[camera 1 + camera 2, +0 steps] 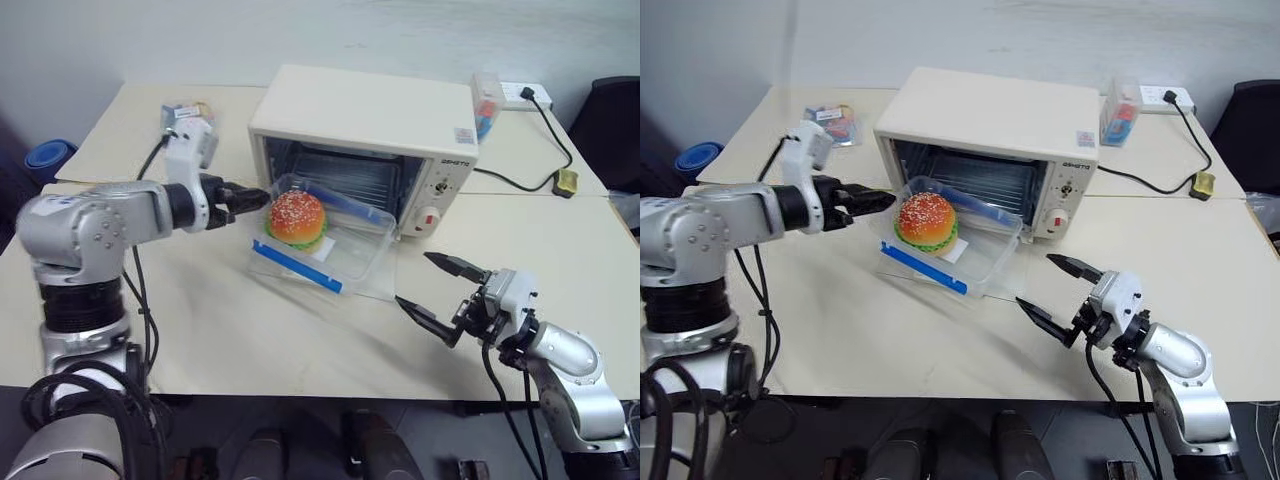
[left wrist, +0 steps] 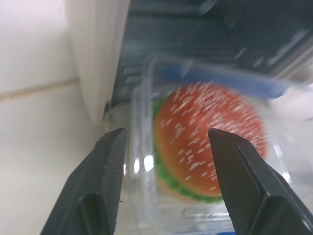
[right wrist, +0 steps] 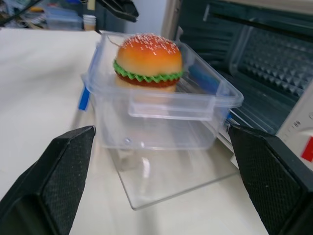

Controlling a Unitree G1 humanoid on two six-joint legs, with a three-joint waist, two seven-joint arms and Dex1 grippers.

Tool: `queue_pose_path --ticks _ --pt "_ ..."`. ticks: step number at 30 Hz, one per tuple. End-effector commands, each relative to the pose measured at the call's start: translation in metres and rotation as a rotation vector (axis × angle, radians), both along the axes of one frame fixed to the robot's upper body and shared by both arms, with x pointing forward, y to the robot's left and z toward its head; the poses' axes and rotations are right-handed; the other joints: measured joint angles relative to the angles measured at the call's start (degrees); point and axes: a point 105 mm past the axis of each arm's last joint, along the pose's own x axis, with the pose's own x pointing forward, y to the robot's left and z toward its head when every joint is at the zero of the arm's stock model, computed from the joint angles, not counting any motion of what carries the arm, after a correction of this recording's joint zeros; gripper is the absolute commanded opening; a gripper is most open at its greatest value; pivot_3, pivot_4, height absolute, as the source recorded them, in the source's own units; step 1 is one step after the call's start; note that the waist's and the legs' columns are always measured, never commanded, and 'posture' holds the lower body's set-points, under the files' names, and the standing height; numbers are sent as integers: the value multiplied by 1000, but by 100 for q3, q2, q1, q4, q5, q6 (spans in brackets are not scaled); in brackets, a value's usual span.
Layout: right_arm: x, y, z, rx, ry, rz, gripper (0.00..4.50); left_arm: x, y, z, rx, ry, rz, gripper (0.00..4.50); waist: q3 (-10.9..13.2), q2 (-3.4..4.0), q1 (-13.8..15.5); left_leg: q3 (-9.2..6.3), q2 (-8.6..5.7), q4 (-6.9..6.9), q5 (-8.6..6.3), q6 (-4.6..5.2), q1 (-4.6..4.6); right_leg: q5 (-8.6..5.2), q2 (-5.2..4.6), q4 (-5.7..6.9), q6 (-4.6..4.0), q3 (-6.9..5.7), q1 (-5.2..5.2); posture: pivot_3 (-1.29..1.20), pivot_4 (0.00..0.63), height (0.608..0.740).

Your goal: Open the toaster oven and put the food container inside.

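Observation:
The cream-white toaster oven (image 1: 360, 110) stands at the back of the table with its glass door (image 3: 161, 188) dropped flat in front of it. The clear food container (image 1: 350, 245) with blue strips sits on that door at the oven's mouth, and a sesame-bun burger (image 1: 296, 218) shows inside it. My left gripper (image 1: 250, 196) reaches in from the left, open, with its tips at the container's left corner; in the left wrist view its fingers (image 2: 105, 176) stand either side of the container's wall. My right gripper (image 1: 430, 285) hovers open just in front of and to the right of the container, touching nothing.
A small clear box of colourful items (image 1: 487, 100) stands behind the oven's right end. A power strip (image 1: 525, 95) and its black cable (image 1: 520, 182) lie at the back right. Another small pack (image 1: 185, 112) lies at the back left. A black chair (image 1: 610, 120) stands at the right.

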Motion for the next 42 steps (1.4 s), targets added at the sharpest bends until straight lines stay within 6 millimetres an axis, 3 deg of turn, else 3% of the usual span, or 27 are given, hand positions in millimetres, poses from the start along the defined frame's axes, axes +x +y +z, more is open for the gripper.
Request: queue_pose_path --ticks 1,4,6,12,15,18,22,31,42 --pt "-24 29 4 -18 129 193 3863 -25 24 13 38 -64 -133 2698 2 2 -33 1 4 -2 -1 -2 2 -1 4 0 -1 3 -1 0 150 740" --pt "-31 44 -7 -103 202 266 2795 -35 44 3 117 -65 -200 2306 2 2 0 -4 8 -8 -1 -4 5 -6 8 -3 -11 2 0 0 150 740" --pt "-30 52 -10 -100 227 284 2106 -45 48 -16 171 -48 -295 1840 1 2 40 -6 6 -5 -1 -1 4 -6 4 -11 -12 0 5 0 150 740" --pt "-12 69 -22 -129 201 258 26 -62 24 -71 147 20 -473 1 2 -3 138 -10 -9 3 -10 27 -13 -7 -23 -20 -13 -12 7 0 150 740" --pt "-1 70 -22 -142 167 221 26 -57 15 -81 153 -17 -467 1 2 -3 166 -10 -11 11 -14 33 -19 -6 -25 -19 -10 -12 6 0 150 740" --pt "41 61 -14 -199 64 52 26 -27 -7 -87 80 -145 -372 1 2 -3 175 -9 -11 11 -14 33 -18 -5 -24 -18 -9 -11 4 0 150 740" --pt "72 56 0 -180 -3 -73 26 1 -21 -85 5 -227 -251 1 2 -2 171 3 -15 31 -12 38 -14 5 -21 -6 7 -6 7 0 150 740" --pt "103 59 16 -107 -58 -175 26 35 -43 -80 -45 -312 -126 1 2 -2 149 20 -8 33 -14 38 -25 5 -14 -8 8 -4 -8 0 150 740" --pt "145 67 33 5 -46 -310 26 71 -63 -58 -161 -398 35 1 1 -2 83 30 -8 34 -13 38 -26 8 -13 -5 13 -7 -15 0 150 740"
